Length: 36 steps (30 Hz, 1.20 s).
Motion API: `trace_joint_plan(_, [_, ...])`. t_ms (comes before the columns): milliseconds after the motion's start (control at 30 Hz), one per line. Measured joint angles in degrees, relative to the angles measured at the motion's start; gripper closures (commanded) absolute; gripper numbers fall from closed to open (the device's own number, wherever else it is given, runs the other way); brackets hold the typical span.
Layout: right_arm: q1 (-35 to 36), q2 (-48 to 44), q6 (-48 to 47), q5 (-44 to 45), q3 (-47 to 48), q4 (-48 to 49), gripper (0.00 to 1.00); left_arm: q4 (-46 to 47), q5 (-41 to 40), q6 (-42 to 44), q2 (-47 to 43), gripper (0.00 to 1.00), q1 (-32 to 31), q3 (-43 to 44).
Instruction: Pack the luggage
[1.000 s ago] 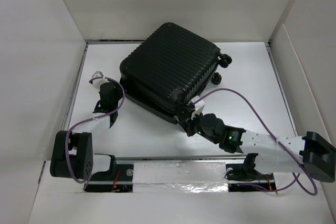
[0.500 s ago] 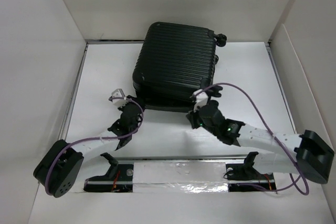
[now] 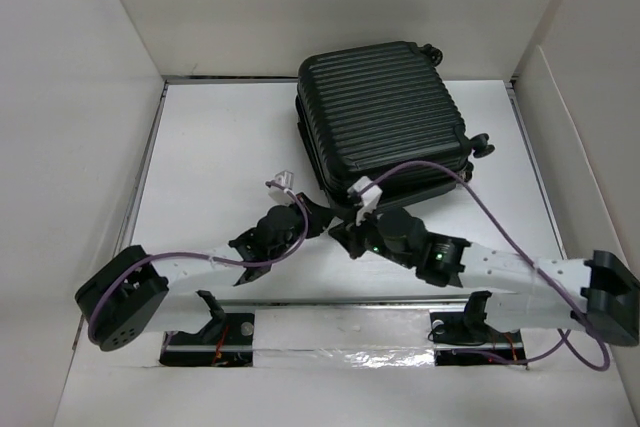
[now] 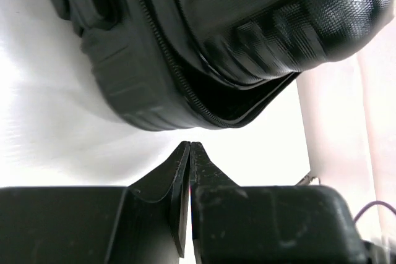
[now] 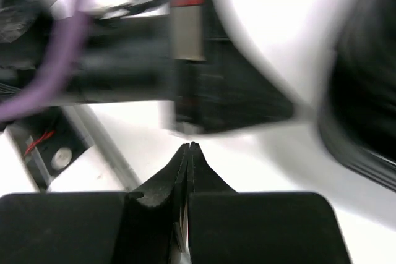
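The luggage [image 3: 385, 117], a black ribbed hard-shell suitcase, lies flat at the back right of the white table, its lid down but the zipper seam gaping at the near corner [image 4: 247, 106]. My left gripper [image 3: 322, 217] is shut and empty, its tips just short of the suitcase's near left corner; it also shows in the left wrist view [image 4: 190, 145]. My right gripper [image 3: 345, 235] is shut and empty, just below the suitcase's near edge, tip to tip with the left gripper. In the blurred right wrist view my right gripper [image 5: 188, 146] faces the left arm's wrist [image 5: 185, 60].
White walls enclose the table on the left [image 3: 80, 147], back and right [image 3: 590, 147]. Purple cables [image 3: 480, 197] loop over both arms. Two wheels [image 3: 482, 145] stick out on the suitcase's right side. A foil-covered rail [image 3: 340, 332] runs along the near edge.
The suitcase has turned and slid right, toward the back right corner. My left arm has swung right along its near edge; the right gripper has hardly moved sideways.
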Motion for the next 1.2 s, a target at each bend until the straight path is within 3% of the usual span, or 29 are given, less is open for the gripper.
trace_joint_plan(133, [-7.0,-10.7,1.9,4.9,-6.9,-1.2,0.98,-1.6,1.5,0.5,-4.3,1.0,3.3,-2.0])
trace_joint_plan(233, [-14.1,-17.4,4.2,8.1,-12.8,-3.1,0.77,-3.1,1.8,1.3,-7.0,1.0,5.7,-2.9])
trace_joint_plan(267, [-16.5,-19.6,4.7,8.6,-14.6,-4.0,0.65,-3.5,2.0,1.7,-7.6,1.0,6.1,-3.0])
trace_joint_plan(333, [-21.4,-23.6,5.2,8.5,-17.3,-5.4,0.58,-4.3,2.8,2.7,-8.5,1.0,6.5,-3.0])
trace_joint_plan(400, [-27.2,-26.6,4.8,6.8,-18.5,-6.6,0.59,-5.6,4.0,4.2,-8.9,0.93,6.6,-2.8])
trace_joint_plan(500, [-34.9,-27.6,3.8,2.1,-18.5,-6.5,0.61,-7.5,7.0,6.4,-8.4,0.67,6.6,-1.7])
trace_joint_plan(633, [-40.3,-25.8,2.6,-6.1,-18.5,-5.6,0.62,-8.4,9.6,8.3,-4.7,0.53,5.5,1.8])
trace_joint_plan(900, [-40.3,-24.3,1.5,-11.2,-18.5,-5.7,0.61,-8.1,13.1,9.7,1.3,0.5,4.0,6.0])
trace_joint_plan(1033, [-40.3,-25.6,0.9,-11.4,-18.5,-5.6,0.61,-8.9,9.3,10.1,1.4,0.54,4.4,7.0])
trace_joint_plan(1200, [-40.3,-26.6,0.3,-12.0,-18.6,-5.7,0.61,-7.5,6.4,8.5,-5.6,0.57,14.3,1.6])
